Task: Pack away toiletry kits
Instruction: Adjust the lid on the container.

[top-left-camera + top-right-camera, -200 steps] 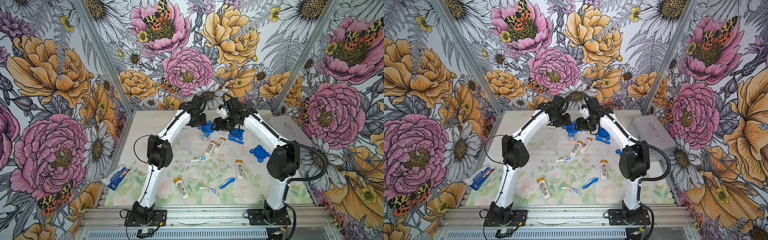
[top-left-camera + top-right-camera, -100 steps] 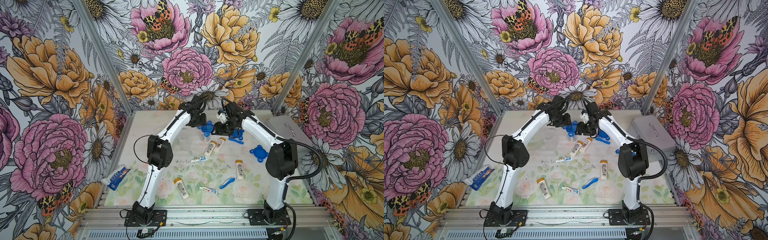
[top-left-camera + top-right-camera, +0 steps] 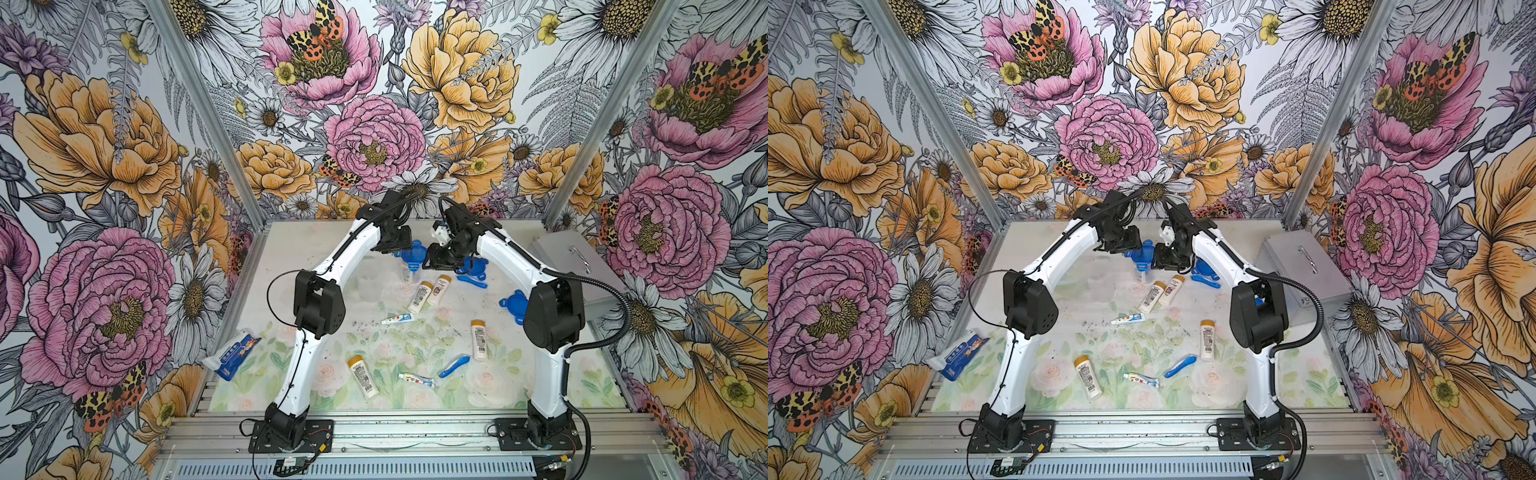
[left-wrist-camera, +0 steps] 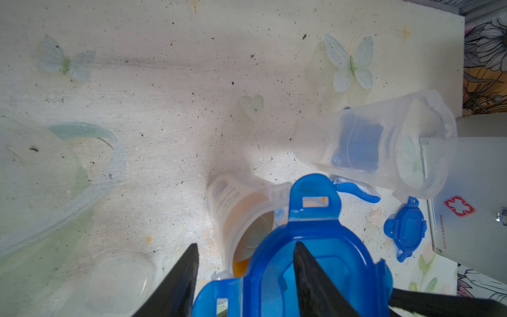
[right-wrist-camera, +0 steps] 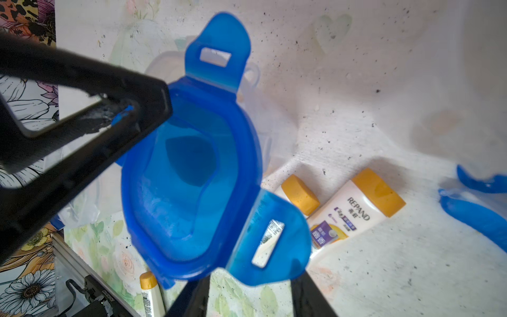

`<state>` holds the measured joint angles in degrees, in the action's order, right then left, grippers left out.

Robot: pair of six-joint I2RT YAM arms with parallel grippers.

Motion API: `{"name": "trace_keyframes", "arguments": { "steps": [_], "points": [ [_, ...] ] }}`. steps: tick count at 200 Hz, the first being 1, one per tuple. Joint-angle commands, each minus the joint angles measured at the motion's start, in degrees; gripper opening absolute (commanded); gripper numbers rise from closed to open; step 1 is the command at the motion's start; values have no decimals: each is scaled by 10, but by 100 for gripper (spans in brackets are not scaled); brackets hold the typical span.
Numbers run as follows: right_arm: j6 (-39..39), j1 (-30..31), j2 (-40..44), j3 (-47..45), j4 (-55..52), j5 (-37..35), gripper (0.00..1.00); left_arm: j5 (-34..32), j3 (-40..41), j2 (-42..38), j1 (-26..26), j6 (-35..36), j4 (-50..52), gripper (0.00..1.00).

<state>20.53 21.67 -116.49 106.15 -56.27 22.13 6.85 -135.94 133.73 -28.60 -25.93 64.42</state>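
At the back middle a blue four-tab lid sits tilted over a clear cup that holds an orange-capped bottle. My left gripper is shut on that lid, one finger in its recess and one outside. My right gripper is partly shut, a lid tab at its fingertips. Several orange-capped bottles, two toothpaste tubes and a blue toothbrush lie loose on the mat.
A second clear cup stands upright by another toothbrush. Two spare blue lids lie to the right. The silver metal case stands at the right edge, a white-blue packet at the left.
My right gripper has moved down to the lid and its jaws have narrowed. The left arm has held still with the lid.
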Motion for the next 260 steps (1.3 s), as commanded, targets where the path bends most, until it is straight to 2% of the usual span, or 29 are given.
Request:
{"name": "trace_keyframes", "arguments": {
  "steps": [1,113,159,209,260],
  "points": [
    [11,-3,-15,26,23,-9,47,0,15,-28,-3,12,18,55],
    [21,-5,-53,51,23,3,46,-3,-4,-24,0,8,19,56],
    [19,-5,-39,31,23,2,48,-3,-6,-24,4,9,19,56],
    [18,-6,-8,-13,23,-8,55,-3,-12,-19,6,10,19,56],
    [25,-13,10,-28,23,-10,55,-5,-18,-19,6,11,20,56]
  ]
}}
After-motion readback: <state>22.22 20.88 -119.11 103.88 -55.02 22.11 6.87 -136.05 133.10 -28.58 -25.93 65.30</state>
